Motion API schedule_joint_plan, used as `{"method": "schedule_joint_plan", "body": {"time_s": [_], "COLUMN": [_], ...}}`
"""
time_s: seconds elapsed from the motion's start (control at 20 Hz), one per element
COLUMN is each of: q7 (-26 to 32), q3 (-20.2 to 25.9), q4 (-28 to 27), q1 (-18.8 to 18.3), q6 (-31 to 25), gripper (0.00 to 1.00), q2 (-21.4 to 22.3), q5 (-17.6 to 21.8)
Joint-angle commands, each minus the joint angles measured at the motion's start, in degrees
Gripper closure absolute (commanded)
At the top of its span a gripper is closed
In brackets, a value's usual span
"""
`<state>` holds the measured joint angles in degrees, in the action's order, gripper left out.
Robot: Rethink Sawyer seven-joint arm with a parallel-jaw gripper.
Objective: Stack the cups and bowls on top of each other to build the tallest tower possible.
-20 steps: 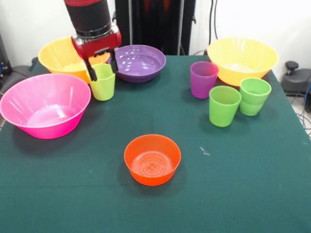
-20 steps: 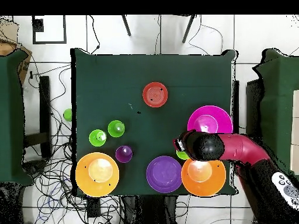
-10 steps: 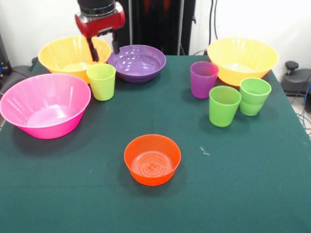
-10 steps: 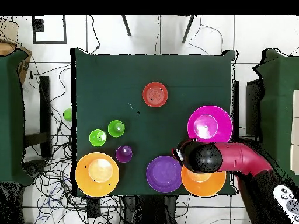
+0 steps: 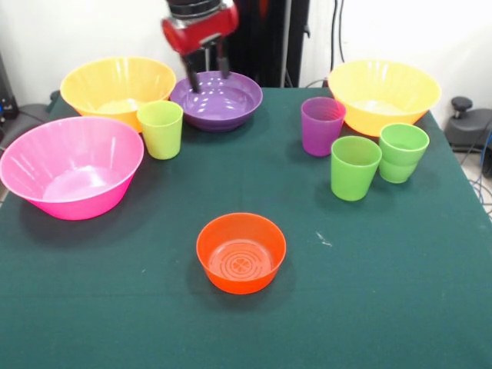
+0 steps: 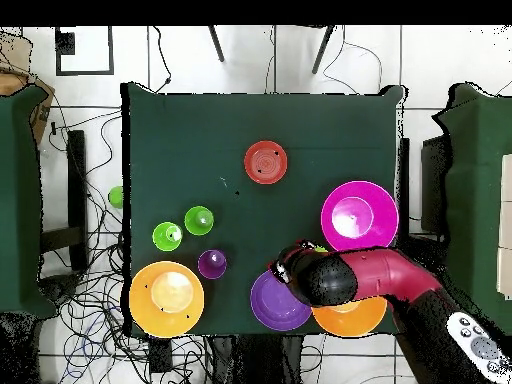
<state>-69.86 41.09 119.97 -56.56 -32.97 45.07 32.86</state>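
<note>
Dark green cloth covers the table (image 5: 400, 292), which stands on a pale tiled floor (image 6: 260, 65) strewn with black cables (image 6: 85, 300). On the cloth we count five bowls: one big pink bowl (image 5: 71, 167), two big orange-yellow ones, the first (image 5: 115, 88) behind the pink and the second (image 5: 383, 94) at the opposite far corner, one purple bowl (image 5: 217, 99) between them, and one small orange bowl (image 5: 241, 252) alone near the front. We count five cups: a yellow-green cup (image 5: 160, 129) upright just beside the pink bowl, a purple cup (image 5: 321, 125) next to the second orange-yellow bowl, and three green ones, a single green cup (image 5: 354, 167) beside a nested pair (image 5: 402, 151). Nothing is stacked into a tower beyond that pair. We see the gripper (image 5: 205, 71) hanging over the purple bowl's rim with its two fingers spread apart and nothing between them. From overhead, a small green bowl (image 6: 116, 196) lies off the table's edge on the floor.
</note>
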Motion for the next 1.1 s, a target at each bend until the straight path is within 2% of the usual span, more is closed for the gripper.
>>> {"method": "schedule_joint_plan", "body": {"time_s": [0.05,0.25,0.35,0.45,0.55,0.85,1.0,1.1], "q7": [21.01,23.30,28.59,33.18,32.65,33.81,25.24,23.84], "q3": [13.37,15.38,18.02,20.21,20.81,18.84,14.64,13.78], "q4": [1.97,0.01,-1.60,-2.68,-2.77,-6.00,-7.84,-9.01], "q1": [-1.93,-2.80,-3.65,-4.00,-4.43,-3.63,-2.57,-2.36], "q6": [-0.84,-4.08,-8.59,-11.85,-12.44,-19.41,-20.85,-22.51], "gripper": [0.00,0.00,0.00,0.00,0.00,0.00,0.00,0.00], "q2": [-13.46,-17.59,-21.20,-22.74,-22.06,-26.34,-22.65,-20.92], "q5": [5.85,7.67,7.53,7.70,8.18,5.82,4.37,4.25]}}
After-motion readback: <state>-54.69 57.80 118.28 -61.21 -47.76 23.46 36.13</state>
